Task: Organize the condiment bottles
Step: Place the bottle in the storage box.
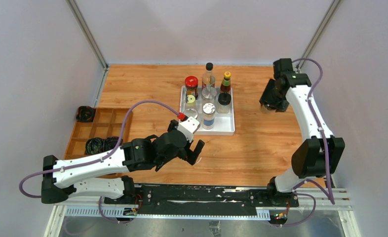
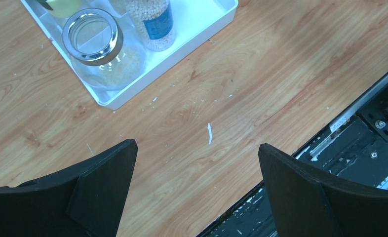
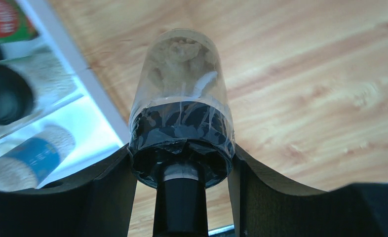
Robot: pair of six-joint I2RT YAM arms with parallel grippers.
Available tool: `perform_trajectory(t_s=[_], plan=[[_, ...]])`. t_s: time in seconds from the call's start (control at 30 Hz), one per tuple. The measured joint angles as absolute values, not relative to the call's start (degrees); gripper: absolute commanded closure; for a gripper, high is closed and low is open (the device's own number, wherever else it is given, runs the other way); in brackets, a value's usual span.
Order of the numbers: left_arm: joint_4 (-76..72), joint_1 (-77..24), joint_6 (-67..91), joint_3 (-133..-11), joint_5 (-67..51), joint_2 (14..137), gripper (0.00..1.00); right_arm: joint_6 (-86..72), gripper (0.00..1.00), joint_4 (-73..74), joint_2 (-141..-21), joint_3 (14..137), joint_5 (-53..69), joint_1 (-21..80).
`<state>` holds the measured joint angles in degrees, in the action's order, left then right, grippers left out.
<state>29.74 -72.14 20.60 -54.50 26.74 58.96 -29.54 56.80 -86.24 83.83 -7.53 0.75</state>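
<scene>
Wood-grain bench [image 1: 261, 148], pale walls on three sides. A white tray [image 1: 227, 130] sits mid-bench toward the back, with the condiment bottles [image 1: 209, 79] standing close together in it. Open bench lies left, right and in front of the tray. Left tool [image 2: 197, 153]: jaws spread wide, holding nothing, over bare wood just off the tray's near corner. Right tool [image 3: 181, 165]: right of the tray, clamped on a black-capped jar [image 3: 182, 74]. That grip is clear only in the right wrist view. The left wrist view shows white flecks [image 2: 209, 133] on the wood.
</scene>
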Motion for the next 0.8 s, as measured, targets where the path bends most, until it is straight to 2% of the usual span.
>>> perform_trajectory(t_s=[0.17, 0.33, 0.6, 0.7, 0.8], plan=[[31.4, -70.7, 21.4, -54.5, 27.3, 58.5, 0.00, -28.4, 0.93, 58.6, -93.1, 95.6, -8.3, 9.8], [33.4, -63.1, 22.8, -54.5, 24.6, 55.5, 0.00, -26.2, 0.93, 60.8, -99.4, 104.4, -9.5, 17.3], [35.2, -43.9, 22.3, -54.9, 17.4, 54.0, 0.00, -23.9, 0.93, 64.0, -101.2, 105.4, -10.7, 24.7], [35.4, -35.2, 21.5, -55.8, 13.8, 56.1, 0.00, -23.2, 0.93, 63.9, -100.6, 103.6, -10.5, 26.8], [35.7, -30.6, 20.6, -57.3, 11.1, 59.5, 0.00, -22.7, 0.93, 64.1, -99.8, 100.4, -8.8, 27.9]])
